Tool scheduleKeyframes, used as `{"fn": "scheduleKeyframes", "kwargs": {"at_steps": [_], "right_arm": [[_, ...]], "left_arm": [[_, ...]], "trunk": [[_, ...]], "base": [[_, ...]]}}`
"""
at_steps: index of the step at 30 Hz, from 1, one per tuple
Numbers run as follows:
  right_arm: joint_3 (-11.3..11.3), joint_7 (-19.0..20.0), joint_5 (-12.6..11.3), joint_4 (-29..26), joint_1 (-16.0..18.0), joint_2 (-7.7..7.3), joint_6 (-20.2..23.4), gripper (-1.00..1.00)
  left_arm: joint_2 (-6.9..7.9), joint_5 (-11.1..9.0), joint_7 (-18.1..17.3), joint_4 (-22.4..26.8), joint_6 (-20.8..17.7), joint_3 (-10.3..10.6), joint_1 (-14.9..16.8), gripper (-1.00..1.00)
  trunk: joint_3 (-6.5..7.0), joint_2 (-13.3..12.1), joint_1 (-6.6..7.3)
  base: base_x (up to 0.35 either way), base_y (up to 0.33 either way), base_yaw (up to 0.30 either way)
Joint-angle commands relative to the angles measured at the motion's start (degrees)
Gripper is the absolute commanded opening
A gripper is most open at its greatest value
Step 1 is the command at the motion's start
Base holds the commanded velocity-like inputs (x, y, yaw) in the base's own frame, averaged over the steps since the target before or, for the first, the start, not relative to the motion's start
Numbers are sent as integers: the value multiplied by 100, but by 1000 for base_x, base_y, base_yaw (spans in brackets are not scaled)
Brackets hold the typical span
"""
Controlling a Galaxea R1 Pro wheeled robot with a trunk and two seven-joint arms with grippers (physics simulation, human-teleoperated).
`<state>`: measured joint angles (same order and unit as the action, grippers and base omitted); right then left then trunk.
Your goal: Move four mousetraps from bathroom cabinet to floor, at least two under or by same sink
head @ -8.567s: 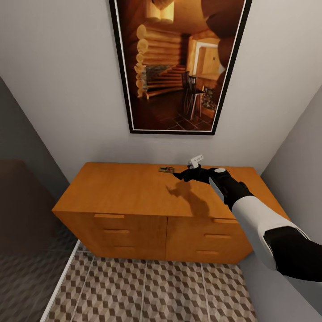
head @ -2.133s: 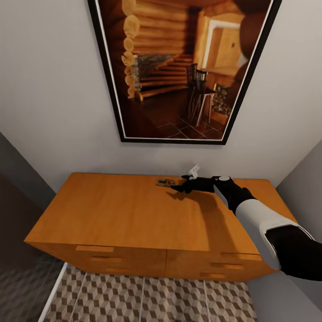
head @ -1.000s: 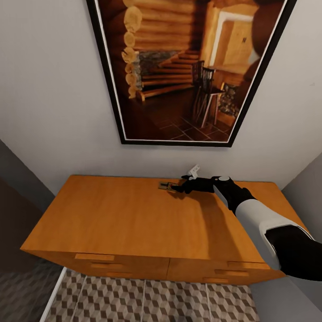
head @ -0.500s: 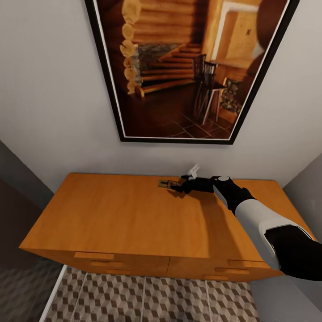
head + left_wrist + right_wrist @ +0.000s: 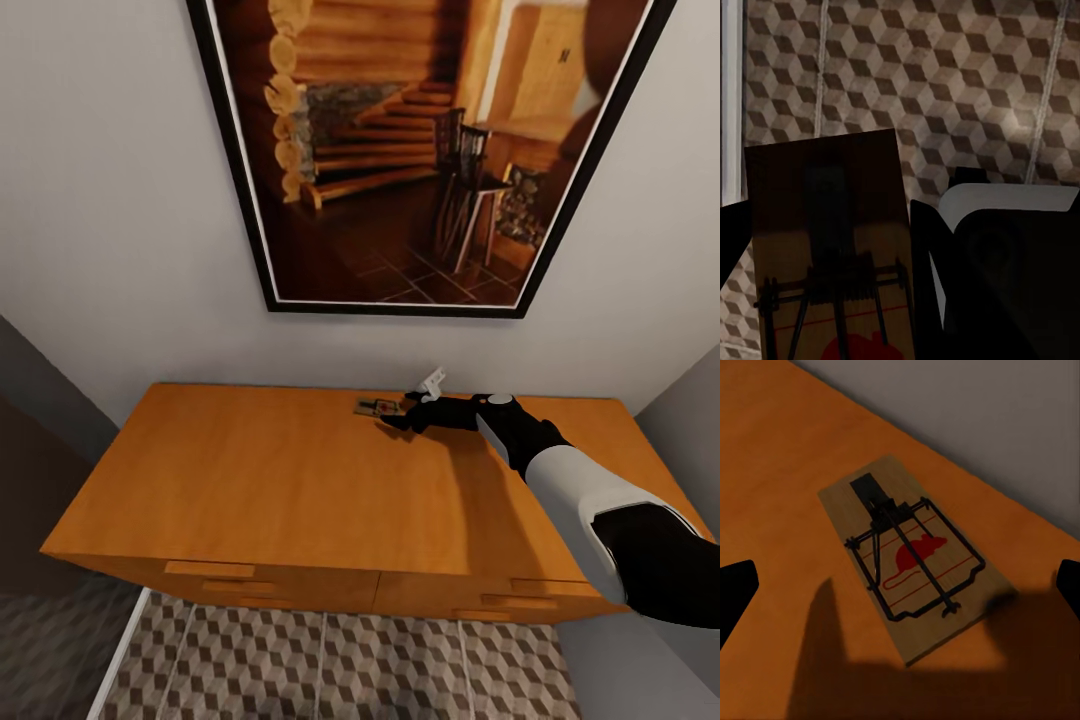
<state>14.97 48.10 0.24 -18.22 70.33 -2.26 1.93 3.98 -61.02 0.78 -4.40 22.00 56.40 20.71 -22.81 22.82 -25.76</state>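
The right hand (image 5: 398,420) hovers spread wide over 1 mousetrap (image 5: 913,556) on the cabinet (image 5: 300,480) — the left hand (image 5: 832,300) clamps another mousetrap (image 5: 829,247) above the bathroom floor (image 5: 967,82).

A mousetrap (image 5: 832,255) is seen upright at the lower left of the frame, held between dark gripper fingers (image 5: 945,285), its wire and red spot near the bottom edge. Behind it, the cube-patterned bathroom floor (image 5: 945,82) is spread across the upper frame.
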Motion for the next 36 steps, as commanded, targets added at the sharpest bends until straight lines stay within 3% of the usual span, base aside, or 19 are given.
{"fn": "scheduleKeyframes", "kwargs": {"at_steps": [1, 36], "right_arm": [[6, 16, 2, -7, 4, -2, 20, 100], [6, 6, 6, -3, 6, -2, 18, 100]], "left_arm": [[-3, 12, 27, -8, 15, 38, 3, -100], [-3, 11, 19, -8, 15, 38, 3, -100]], "trunk": [[-10, 9, -3], [-13, 9, -3]], "base": [[0, 0, 0], [11, 9, 0]]}}
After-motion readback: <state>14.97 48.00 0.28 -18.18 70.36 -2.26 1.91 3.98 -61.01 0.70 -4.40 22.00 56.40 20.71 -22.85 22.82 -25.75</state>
